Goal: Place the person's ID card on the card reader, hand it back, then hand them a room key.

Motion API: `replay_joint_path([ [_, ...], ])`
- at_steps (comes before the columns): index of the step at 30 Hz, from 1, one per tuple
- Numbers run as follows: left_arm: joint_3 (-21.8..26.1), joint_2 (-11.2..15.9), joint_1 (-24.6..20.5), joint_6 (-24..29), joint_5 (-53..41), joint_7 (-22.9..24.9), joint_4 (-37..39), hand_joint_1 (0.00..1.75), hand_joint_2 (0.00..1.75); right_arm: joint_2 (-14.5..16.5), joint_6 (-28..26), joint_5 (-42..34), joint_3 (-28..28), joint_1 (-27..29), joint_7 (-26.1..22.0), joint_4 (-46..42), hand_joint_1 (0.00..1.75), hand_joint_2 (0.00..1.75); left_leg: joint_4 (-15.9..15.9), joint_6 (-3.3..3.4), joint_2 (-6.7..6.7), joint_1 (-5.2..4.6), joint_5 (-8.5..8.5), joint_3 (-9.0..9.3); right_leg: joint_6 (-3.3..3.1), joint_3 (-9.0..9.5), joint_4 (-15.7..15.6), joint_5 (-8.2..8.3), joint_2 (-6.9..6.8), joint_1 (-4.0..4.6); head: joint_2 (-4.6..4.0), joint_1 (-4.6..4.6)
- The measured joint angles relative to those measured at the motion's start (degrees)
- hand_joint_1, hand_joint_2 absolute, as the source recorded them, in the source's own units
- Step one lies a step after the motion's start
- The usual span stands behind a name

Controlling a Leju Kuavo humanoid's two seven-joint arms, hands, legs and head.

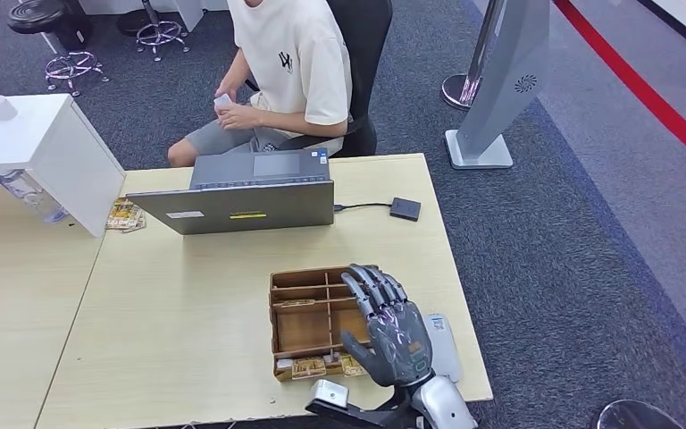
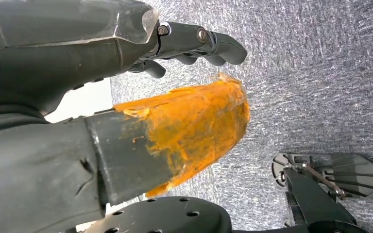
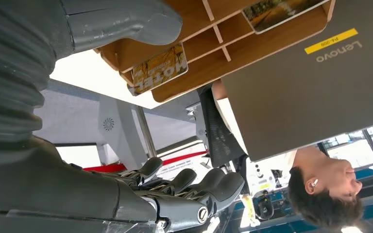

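A pale wood desk on grey carpet is what's seen here, with one grey laptop and one small black card reader cabled to it. One wooden organiser tray is parked near the front edge; a "MOTEL" room key card is slotted in a front compartment, another picture card further in. The right hand is held over the tray, fingers spread, nothing grasped. The left hand is hung over carpet, fingers lightly curled, empty. One person is seated behind the laptop, a small white thing, maybe the ID card, held in their hands.
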Motion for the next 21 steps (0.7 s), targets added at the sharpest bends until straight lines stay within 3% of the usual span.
replay_joint_path([
  [8,0.0,0.0,-0.1,0.0,0.1,0.0,0.0,0.00,0.00,-1.3,0.0,-0.6,1.3,-1.8,1.6,2.1,0.65,1.75,0.0,-0.01,0.00,0.00,0.01,0.01,-0.01,0.00,0.0,0.01,0.00,0.01,0.00,0.00],
  [14,0.0,0.0,-0.1,-0.1,0.2,0.1,0.0,0.00,0.00,-1.9,-0.1,-0.6,1.2,-2.3,1.7,2.2,0.47,1.75,0.0,0.00,0.00,0.00,0.00,0.00,-0.01,0.00,0.0,0.00,0.00,0.00,0.00,0.00],
  [21,0.0,0.0,-0.1,-0.1,0.3,0.0,0.0,0.00,0.00,-2.2,-0.1,-0.1,1.0,-2.7,1.7,1.9,0.55,1.75,0.0,0.00,0.00,0.00,0.00,0.01,-0.01,0.00,0.0,0.01,0.00,0.00,0.00,0.00],
])
